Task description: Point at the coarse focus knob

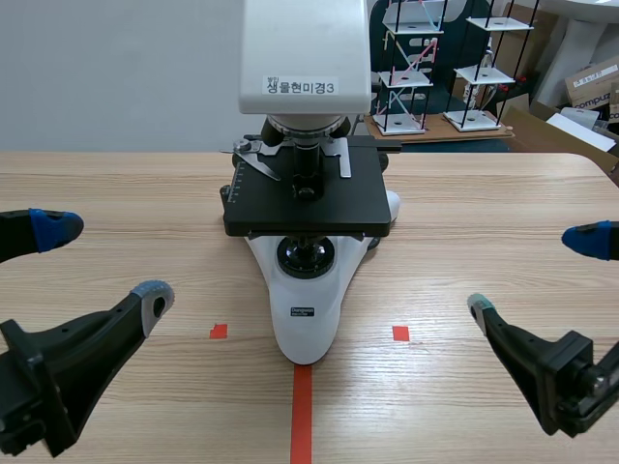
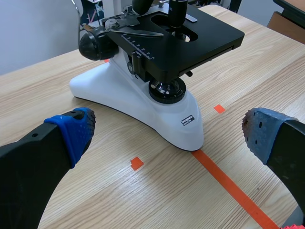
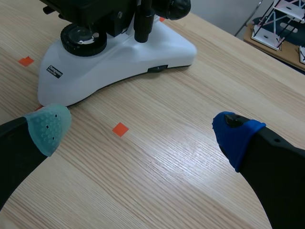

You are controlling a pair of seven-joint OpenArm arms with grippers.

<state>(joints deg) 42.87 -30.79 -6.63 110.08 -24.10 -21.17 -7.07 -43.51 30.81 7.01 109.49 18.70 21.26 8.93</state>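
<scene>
A microscope (image 1: pixel 305 290) with a white base and a black stage (image 1: pixel 308 205) stands at the table's middle. Its coarse focus knob (image 2: pixel 95 45) is a round black knob on the side of the stand in the left wrist view. A matching black knob (image 3: pixel 177 7) shows in the right wrist view. In the scene view the stage hides most of both. My left gripper (image 1: pixel 102 263) is open, low at the left, well short of the microscope. My right gripper (image 1: pixel 535 274) is open at the right, also apart from it.
The wooden table (image 1: pixel 484 193) carries orange-red tape marks in front of the microscope. Behind the table stand wire shelf models (image 1: pixel 406 68) and cardboard boxes (image 1: pixel 590 87). The microscope's white head (image 1: pixel 305 53) rises high over the stage.
</scene>
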